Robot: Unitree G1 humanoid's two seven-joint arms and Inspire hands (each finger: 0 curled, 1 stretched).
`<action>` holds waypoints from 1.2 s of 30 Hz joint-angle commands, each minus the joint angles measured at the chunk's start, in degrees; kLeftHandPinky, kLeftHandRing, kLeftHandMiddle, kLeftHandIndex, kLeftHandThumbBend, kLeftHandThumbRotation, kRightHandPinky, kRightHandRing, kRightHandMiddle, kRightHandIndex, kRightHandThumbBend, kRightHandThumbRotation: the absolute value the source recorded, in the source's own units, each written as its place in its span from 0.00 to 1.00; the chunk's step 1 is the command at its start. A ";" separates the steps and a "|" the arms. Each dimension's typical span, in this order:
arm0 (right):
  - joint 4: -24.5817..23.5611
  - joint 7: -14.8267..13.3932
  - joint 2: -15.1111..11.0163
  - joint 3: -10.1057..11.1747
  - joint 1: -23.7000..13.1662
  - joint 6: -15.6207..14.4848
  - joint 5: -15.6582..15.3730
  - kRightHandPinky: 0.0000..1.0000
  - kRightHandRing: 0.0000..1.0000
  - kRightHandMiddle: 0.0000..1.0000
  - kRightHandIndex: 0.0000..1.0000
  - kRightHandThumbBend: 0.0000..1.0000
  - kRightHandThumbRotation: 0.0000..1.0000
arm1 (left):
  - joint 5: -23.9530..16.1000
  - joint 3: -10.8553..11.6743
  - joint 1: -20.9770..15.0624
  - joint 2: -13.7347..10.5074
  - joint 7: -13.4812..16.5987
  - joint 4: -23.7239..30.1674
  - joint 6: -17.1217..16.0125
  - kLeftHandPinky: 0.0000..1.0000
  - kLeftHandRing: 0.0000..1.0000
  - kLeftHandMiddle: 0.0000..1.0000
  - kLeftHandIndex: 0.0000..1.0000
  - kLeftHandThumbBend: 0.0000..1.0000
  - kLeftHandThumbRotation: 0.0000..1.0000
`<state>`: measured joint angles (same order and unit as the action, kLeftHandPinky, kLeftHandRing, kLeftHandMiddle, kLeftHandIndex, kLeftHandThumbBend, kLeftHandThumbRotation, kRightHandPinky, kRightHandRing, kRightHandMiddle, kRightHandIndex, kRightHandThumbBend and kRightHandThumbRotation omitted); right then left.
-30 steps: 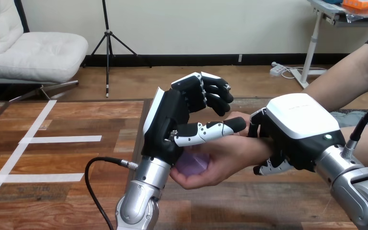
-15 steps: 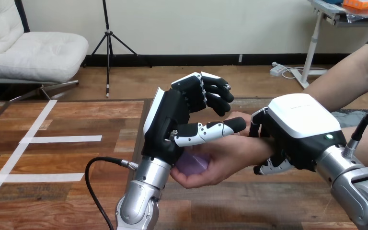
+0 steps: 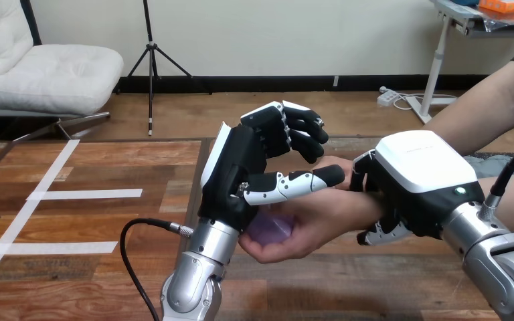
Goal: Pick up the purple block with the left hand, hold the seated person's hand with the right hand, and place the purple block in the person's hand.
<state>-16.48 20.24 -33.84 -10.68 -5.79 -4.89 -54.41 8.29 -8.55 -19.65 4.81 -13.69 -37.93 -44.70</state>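
Observation:
The purple block (image 3: 270, 227) lies in the person's hand (image 3: 316, 215), which is held palm up over the middle of the table. My left hand (image 3: 237, 175) stands just left of and above that palm. Its fingers are loosely bent and its thumb reaches out straight over the palm, and nothing is in its grasp. The heel of the left hand hides the block's left part. My right hand (image 3: 415, 175) sits on the person's wrist from the right, with its fingers curled over the wrist and its thumb below it.
The wooden table (image 3: 107, 224) carries white tape lines (image 3: 87, 194) on its left half. The person's forearm comes in from the upper right, behind my right hand.

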 commanded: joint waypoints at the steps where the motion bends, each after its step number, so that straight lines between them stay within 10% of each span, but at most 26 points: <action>1: -1.60 0.72 -1.25 1.13 -2.95 -1.28 -2.11 0.42 0.54 0.61 0.61 0.81 0.00 | -0.50 0.09 -0.32 3.27 -0.04 0.77 -1.16 0.41 0.46 0.51 0.51 0.86 0.09; 16: -2.67 -0.67 -0.78 2.67 -0.03 0.52 -0.33 0.53 0.64 0.70 0.69 0.84 0.05 | -5.51 -0.71 1.09 -1.39 -1.38 2.70 0.01 0.45 0.54 0.62 0.62 0.86 0.22; 36: -5.87 -5.92 3.30 4.62 5.94 -0.14 3.94 0.58 0.66 0.70 0.72 0.81 0.14 | -8.90 -0.21 1.60 -6.68 -5.25 2.52 -2.50 0.76 0.83 0.89 0.89 0.91 0.47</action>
<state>-19.08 17.47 -32.53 -8.43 0.36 -4.91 -51.81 -1.47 -9.41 -16.76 -0.75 -18.11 -37.56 -45.19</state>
